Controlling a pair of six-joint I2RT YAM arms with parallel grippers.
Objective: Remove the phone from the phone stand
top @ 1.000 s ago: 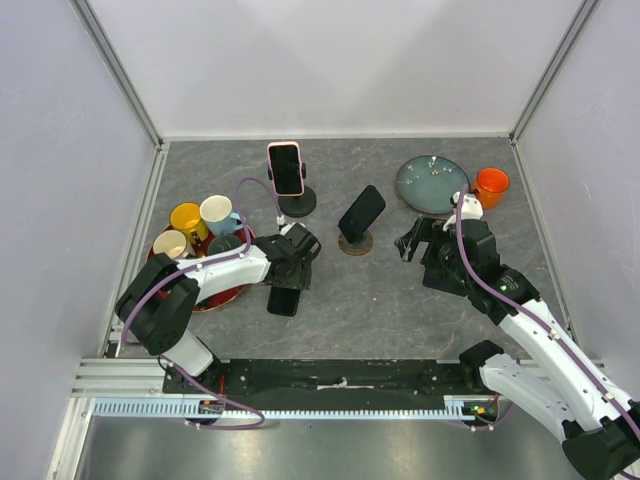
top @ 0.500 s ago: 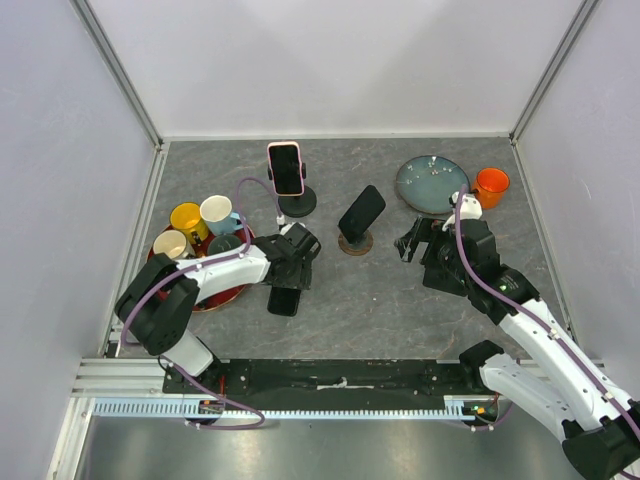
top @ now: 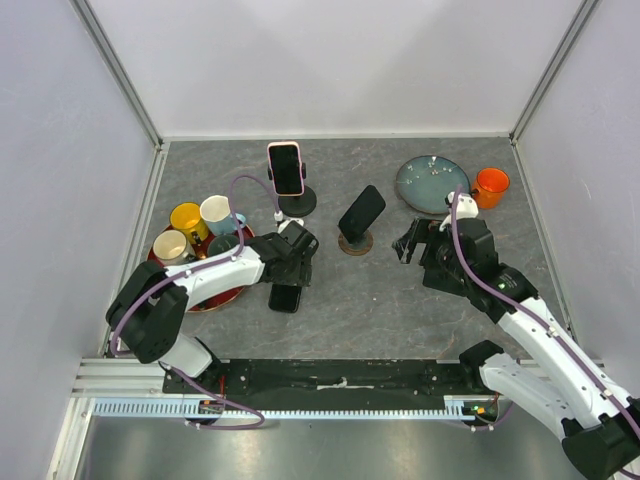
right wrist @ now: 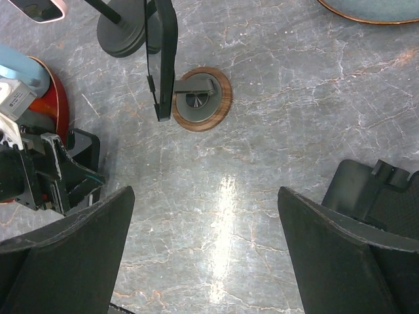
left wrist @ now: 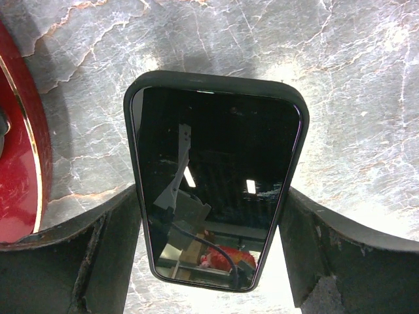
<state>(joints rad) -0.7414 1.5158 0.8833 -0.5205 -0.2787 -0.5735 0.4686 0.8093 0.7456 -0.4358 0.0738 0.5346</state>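
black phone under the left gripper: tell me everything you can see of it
The black phone is held tilted, screen up, just above the grey marbled table. It has a dark matte case with rounded corners and a glossy screen, off and showing reflections. The left gripper straddles it, one finger along each long edge. A red tray sits beside it, apart.

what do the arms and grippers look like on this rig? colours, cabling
Left arm and right arm: white link shells, black joints and bases. A purple cable runs along each, looping free near the wrist. Left gripper and right gripper are black, with broad, flat, matte fingers that look scuffed.
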